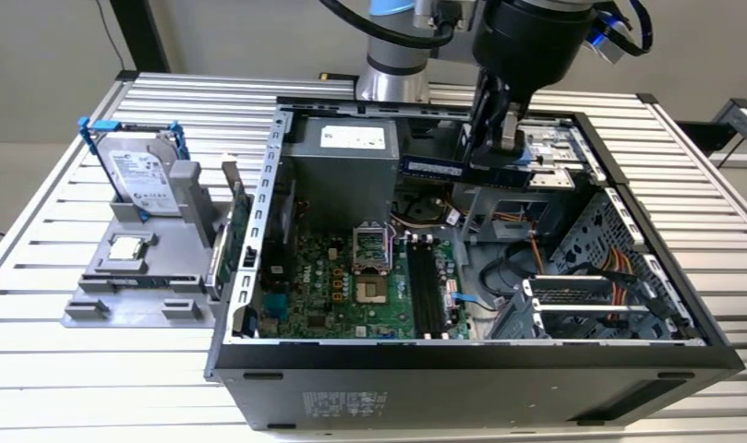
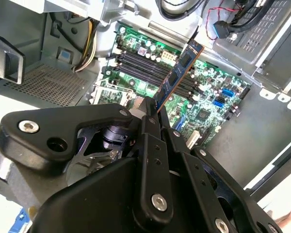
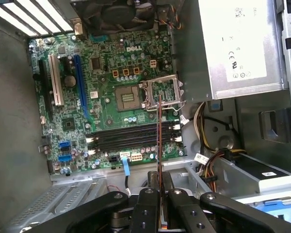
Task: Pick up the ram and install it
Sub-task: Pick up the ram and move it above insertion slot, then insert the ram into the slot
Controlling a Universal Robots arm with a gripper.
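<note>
The hand (image 1: 497, 152) clamps the ram (image 1: 435, 166) by one long edge, well clear above the motherboard (image 1: 324, 286).

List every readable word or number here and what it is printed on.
Power supply sticker: print too small to read.
Hard drive label: too small to read.
Case label: too small to read.
Circuit board: a white maker's logo, other print too small.

White lettering marks the motherboard (image 3: 106, 73) and a printed label (image 3: 240, 58) sits on the power supply (image 3: 191, 58), fine print unreadable.
</note>
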